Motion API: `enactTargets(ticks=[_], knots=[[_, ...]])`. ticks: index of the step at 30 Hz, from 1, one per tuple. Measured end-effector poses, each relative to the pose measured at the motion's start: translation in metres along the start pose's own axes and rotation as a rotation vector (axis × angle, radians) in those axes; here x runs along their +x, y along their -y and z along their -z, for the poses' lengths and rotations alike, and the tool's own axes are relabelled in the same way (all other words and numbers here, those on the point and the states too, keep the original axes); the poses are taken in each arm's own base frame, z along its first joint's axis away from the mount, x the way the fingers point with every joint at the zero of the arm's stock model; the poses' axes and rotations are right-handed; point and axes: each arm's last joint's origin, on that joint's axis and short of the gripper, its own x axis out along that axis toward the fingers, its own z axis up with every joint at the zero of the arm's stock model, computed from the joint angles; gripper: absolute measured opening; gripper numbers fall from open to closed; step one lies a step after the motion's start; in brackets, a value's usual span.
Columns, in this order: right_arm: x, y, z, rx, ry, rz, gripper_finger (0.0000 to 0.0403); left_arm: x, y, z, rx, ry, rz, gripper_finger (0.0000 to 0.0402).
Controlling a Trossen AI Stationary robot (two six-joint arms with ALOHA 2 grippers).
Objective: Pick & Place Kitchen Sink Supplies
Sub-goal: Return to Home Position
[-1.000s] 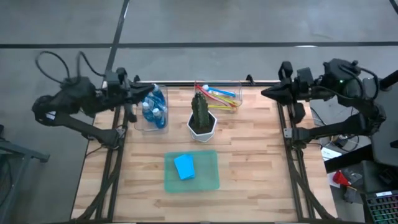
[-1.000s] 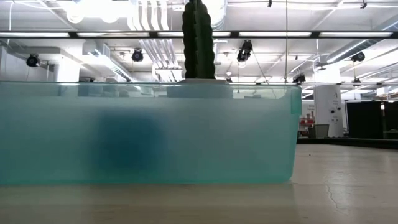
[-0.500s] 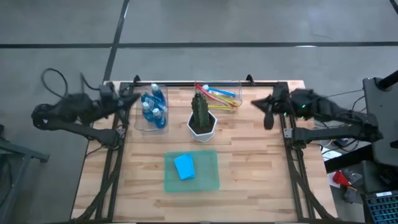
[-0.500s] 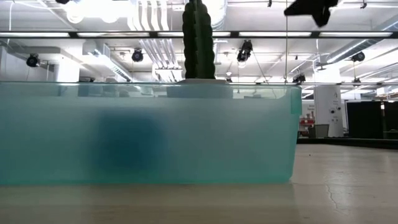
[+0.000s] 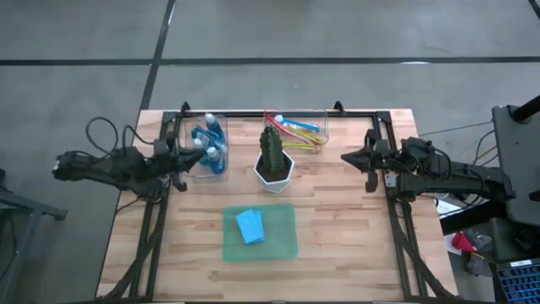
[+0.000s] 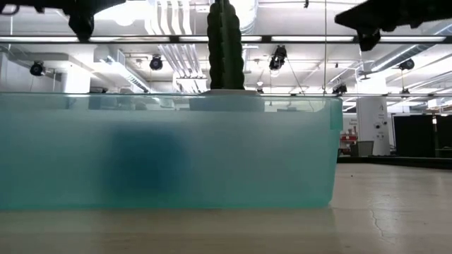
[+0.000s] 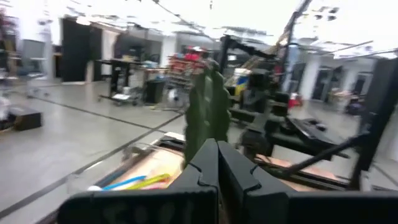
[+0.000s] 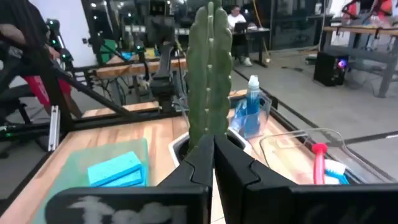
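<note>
Small clear bottles of blue soap [image 5: 208,145] stand in a clear bin at the far left. Blue, pink and yellow brushes [image 5: 297,133] lie in a clear bin at the far middle. A light-blue sponge [image 5: 250,226] lies flat in the translucent green bin [image 5: 283,245]. My left gripper [image 5: 196,158] is shut and level at the table's left edge, just near of the soap bin. It points at the cactus [image 5: 273,156]. My right gripper [image 5: 344,158] is shut and level at the right edge, also pointing at the cactus. Neither holds anything.
The cactus in its white pot [image 5: 274,176] stands in the middle between both grippers, and it fills both wrist views [image 7: 208,106] [image 8: 210,68]. In the low view the green bin's wall [image 6: 166,148] blocks most of the table. Bare wood lies near and to the right of the bin.
Both arms have come down from high above the table's far corners. Each gripper now lies level beside its table edge. Both stayed shut. The supplies, cactus and green bin have not moved.
</note>
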Motion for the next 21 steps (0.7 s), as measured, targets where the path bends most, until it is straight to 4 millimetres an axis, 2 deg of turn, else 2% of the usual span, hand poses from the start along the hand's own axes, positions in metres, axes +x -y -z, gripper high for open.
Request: enactTargets(ticks=[10, 16, 21], knots=[[-0.016, 0.004, 0.039, 0.053, 0.033, -0.001, 0.0009, -0.012, -0.011, 0.053, -0.068, 0.098, 0.031, 0.0000], [-0.021, 0.007, 0.066, 0.086, 0.050, -0.026, 0.0009, -0.016, -0.015, 0.072, -0.070, 0.106, 0.032, 0.0000], [-0.022, 0.009, 0.082, 0.104, 0.063, -0.029, 0.0009, -0.018, -0.017, 0.076, -0.040, 0.120, 0.027, 0.0000]])
